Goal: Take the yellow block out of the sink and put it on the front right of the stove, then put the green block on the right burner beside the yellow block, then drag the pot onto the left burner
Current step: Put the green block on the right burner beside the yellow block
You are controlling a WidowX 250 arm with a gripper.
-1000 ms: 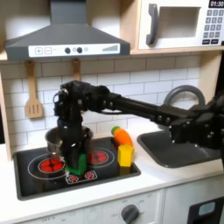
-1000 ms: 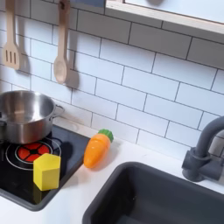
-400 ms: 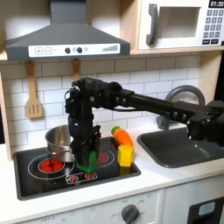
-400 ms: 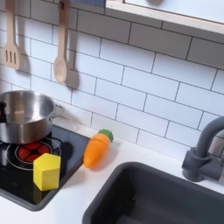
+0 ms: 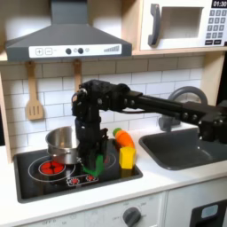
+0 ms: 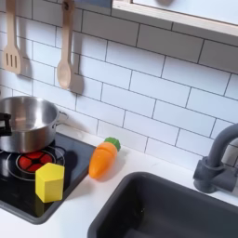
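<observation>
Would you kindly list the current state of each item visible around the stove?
yellow block: upright on the stove's front corner, free.
green block: low at the claw's tip, over the stove.
claw: down at the green block; grip unclear.
pot: upright, lidless, on the stove.
stove: flat, burners uncovered in part.
orange carrot toy: lying on the counter.
sink: no block inside.

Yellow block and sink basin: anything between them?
In the second exterior view, no object lies between the yellow block and the sink; the orange carrot toy lies behind that gap, on the white counter.
</observation>
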